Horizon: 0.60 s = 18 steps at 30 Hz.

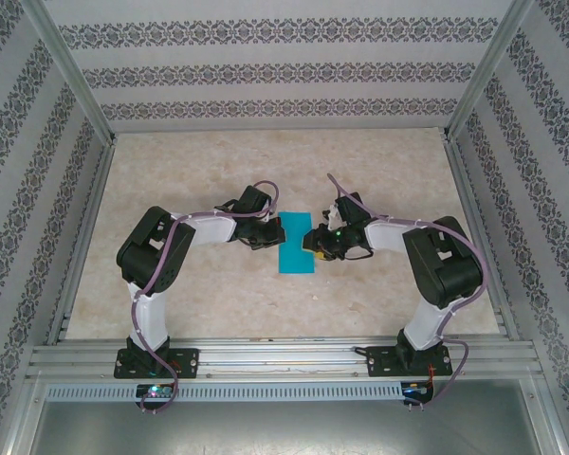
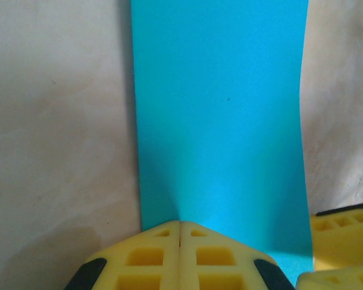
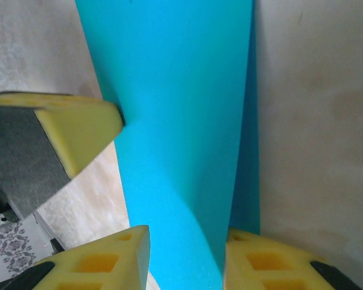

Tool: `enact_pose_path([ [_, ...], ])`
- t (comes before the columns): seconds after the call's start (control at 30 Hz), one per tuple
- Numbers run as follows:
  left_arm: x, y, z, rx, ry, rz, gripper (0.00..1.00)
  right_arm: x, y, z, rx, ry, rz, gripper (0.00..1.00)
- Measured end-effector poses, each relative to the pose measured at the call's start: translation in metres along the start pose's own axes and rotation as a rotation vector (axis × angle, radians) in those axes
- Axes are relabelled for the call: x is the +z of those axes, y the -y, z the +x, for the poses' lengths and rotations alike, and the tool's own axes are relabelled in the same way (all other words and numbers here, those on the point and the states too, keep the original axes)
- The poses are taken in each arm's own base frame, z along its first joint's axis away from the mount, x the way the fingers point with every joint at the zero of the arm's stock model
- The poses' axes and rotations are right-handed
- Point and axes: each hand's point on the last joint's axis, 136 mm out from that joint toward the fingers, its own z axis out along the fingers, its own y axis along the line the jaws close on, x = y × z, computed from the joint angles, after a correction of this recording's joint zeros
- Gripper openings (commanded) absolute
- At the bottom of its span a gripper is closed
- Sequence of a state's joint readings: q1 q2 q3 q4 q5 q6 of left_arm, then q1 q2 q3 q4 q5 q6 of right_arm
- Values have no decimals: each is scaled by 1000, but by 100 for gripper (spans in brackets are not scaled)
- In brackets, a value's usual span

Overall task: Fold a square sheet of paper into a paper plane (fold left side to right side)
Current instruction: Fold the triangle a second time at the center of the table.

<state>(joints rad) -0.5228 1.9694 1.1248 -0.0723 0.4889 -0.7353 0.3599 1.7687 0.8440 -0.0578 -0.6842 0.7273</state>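
Left wrist — paper point(image 2: 221, 121), far edge cropped

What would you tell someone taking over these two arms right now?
Left gripper: jaws shut, tip on the left edge of the sheet of paper.
Right gripper: jaws open astride its right edge, top layer raised between them.
The sheet lies on the table, apparently folded left over right into a narrow strip.
To do: flatten that fold, then every further fold of the plane.
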Motion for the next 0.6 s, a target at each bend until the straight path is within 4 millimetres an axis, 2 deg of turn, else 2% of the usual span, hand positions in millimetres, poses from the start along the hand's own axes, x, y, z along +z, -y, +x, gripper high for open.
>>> enact_pose_path([
  [0.37, 0, 0, 0, 1, 1, 1, 0, 4, 5, -23, 8, 14, -15, 30],
  [0.6, 0, 0, 0, 2, 1, 2, 0, 3, 9, -25, 16, 10, -22, 19],
])
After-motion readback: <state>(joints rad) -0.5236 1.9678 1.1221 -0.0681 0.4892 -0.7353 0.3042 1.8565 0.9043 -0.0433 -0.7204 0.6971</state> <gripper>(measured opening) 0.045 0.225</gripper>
